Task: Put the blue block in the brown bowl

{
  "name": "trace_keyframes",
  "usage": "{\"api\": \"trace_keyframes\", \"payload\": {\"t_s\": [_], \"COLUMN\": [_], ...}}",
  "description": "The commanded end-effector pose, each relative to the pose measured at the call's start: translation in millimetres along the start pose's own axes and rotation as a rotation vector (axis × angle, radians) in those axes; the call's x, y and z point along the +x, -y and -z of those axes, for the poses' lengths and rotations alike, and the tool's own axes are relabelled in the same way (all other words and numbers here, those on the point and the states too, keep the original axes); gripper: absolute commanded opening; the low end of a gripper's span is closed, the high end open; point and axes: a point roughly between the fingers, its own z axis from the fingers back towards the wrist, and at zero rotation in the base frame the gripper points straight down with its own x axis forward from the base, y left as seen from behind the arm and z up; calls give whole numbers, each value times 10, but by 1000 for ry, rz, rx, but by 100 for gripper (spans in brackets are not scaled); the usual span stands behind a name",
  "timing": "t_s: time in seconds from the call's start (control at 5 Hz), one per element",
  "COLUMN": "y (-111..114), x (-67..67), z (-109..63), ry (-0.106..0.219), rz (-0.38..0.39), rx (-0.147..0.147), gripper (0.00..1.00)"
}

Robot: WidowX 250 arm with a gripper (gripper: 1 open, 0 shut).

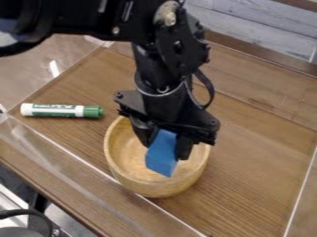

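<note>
The blue block (pixel 162 153) hangs tilted inside the rim of the brown bowl (pixel 124 165), its lower end down in the hollow. My black gripper (pixel 169 137) comes down from above and is shut on the blue block's upper end. Whether the block touches the bowl's floor I cannot tell. The bowl stands on the wooden table near its front edge, and the arm above hides the bowl's back rim.
A green-and-white marker (pixel 59 111) lies on the table to the left of the bowl. A clear raised border (pixel 74 159) runs around the work surface. The table's front edge (pixel 50 199) is just below the bowl.
</note>
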Motion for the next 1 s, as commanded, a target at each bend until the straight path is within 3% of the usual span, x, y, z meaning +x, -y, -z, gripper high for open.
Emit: {"api": "trace_keyframes", "payload": {"t_s": [0.0,0.8], "y": [-3,-12], "x": [55,64], "z": [-63,-61], "ry": [29,21], "rz": [-14,-42], "rx": [-11,-15], "gripper": [0,0]}}
